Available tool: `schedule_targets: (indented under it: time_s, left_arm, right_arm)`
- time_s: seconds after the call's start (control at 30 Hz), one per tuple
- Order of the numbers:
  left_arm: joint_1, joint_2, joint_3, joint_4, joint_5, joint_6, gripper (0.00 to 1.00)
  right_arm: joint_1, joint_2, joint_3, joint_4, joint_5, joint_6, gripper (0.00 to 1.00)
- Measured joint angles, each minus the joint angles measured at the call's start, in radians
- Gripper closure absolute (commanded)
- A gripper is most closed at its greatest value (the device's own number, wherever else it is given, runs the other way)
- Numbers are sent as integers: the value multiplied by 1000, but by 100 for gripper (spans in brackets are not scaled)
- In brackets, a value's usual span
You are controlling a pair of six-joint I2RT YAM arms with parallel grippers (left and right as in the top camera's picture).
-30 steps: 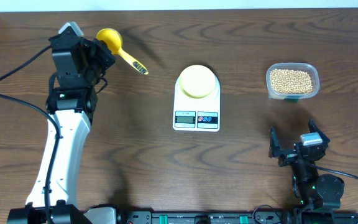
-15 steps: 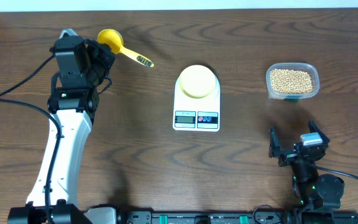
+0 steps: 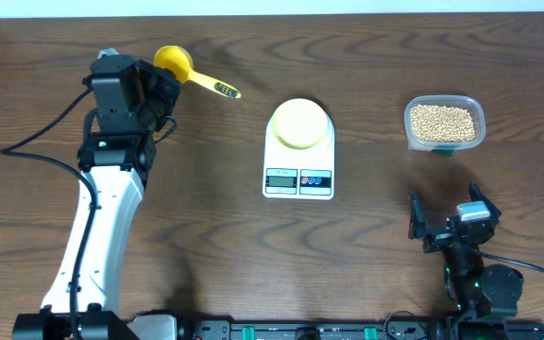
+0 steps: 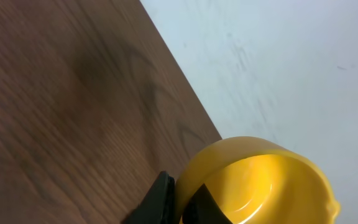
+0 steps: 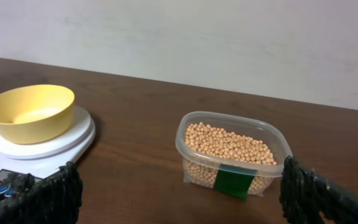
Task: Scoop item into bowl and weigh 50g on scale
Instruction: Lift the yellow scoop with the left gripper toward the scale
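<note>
My left gripper (image 3: 161, 83) is shut on the rim of a yellow scoop (image 3: 174, 60) at the far left, handle pointing right. In the left wrist view the jaws (image 4: 180, 202) pinch the scoop's cup wall (image 4: 260, 180), and the cup is empty. The pale yellow bowl (image 3: 299, 124) sits empty on the white scale (image 3: 298, 179) at the centre; both show in the right wrist view, bowl (image 5: 28, 112) and scale (image 5: 42, 152). Tan beans (image 3: 442, 119) fill a clear container (image 3: 473, 104) at the right, beans (image 5: 229, 143) ahead of my open, empty right gripper (image 3: 448, 225) (image 5: 182, 199).
The table's far edge meets a pale wall just behind the scoop (image 4: 278, 68). Bare brown wood lies between the scoop, the scale and the container. A black cable (image 3: 36, 151) loops left of the left arm.
My left gripper has carried the scoop a little to the right, and the handle has swung toward the far side. The right arm, scale, bowl and container have not moved.
</note>
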Motion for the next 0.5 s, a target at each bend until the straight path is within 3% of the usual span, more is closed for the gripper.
schedule_targets:
  time_s: [0.5]
  left_arm:
    - [-75, 0, 0, -43, 0, 0, 92]
  right_arm:
    - [0, 0, 0, 140, -89, 27, 1]
